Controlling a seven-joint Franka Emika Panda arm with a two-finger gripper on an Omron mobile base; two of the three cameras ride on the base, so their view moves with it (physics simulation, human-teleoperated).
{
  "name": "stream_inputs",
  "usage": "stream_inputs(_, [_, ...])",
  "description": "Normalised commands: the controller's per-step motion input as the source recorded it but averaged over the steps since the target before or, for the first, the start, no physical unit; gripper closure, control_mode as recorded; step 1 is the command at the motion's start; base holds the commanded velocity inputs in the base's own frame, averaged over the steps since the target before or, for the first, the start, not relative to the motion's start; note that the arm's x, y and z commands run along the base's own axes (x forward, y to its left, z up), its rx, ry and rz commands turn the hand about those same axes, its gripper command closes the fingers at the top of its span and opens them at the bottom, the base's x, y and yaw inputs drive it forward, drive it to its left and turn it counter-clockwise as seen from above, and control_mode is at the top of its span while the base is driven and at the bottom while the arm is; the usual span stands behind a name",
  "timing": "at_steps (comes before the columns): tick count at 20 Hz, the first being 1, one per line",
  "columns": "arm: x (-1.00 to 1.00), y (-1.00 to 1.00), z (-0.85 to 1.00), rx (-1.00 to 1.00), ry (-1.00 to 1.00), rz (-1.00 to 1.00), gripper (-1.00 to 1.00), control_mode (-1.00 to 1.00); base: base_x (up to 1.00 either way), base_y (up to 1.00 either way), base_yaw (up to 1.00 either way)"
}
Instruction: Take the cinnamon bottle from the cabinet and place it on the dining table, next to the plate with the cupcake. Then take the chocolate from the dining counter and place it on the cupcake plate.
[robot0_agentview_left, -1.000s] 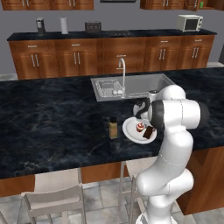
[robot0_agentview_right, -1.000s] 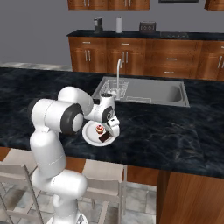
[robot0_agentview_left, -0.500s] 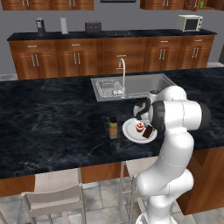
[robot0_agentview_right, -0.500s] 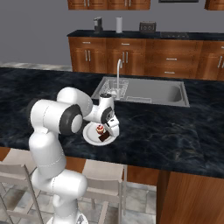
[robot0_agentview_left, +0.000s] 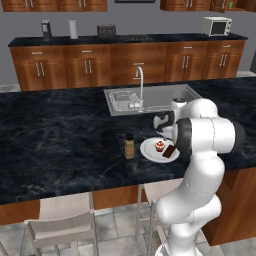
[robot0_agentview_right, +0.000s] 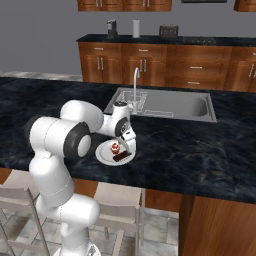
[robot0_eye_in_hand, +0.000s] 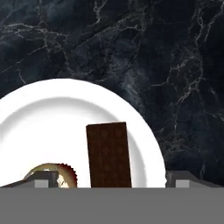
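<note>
While your arm (robot0_agentview_left: 207, 145) bends over the dark marble counter (robot0_agentview_left: 60, 135), the white plate (robot0_eye_in_hand: 52, 118) holds the chocolate (robot0_eye_in_hand: 108, 154) beside the cupcake (robot0_agentview_left: 160, 146), the cinnamon bottle (robot0_agentview_left: 129, 147) stands near it, and your gripper (robot0_eye_in_hand: 111, 179) sits spread and released above.

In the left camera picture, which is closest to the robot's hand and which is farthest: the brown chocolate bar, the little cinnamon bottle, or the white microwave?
1. The brown chocolate bar, on the white plate right under the gripper.
2. The small amber cinnamon bottle, on the dark counter just left of the plate.
3. The white microwave, far off on the back counter.
</note>
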Motion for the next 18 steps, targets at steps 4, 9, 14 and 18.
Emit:
stream_inputs(4, [-0.38, 0.02, 0.53, 0.00, -0.01, 0.00, -1.00, -1.00, 0.00, 0.00, 0.00])
stream_inputs(9, [-0.74, 0.13, 0.33, -0.01, 0.00, 0.02, -1.00, -1.00, 0.00, 0.00, 0.00])
stream_inputs(14, [-0.87, 0.27, 0.03, -0.03, 0.00, 0.14, -1.00, -1.00, 0.00, 0.00, 0.00])
stream_inputs(18, [-0.81, 0.20, 0.15, -0.01, 0.00, 0.18, -1.00, -1.00, 0.00, 0.00, 0.00])
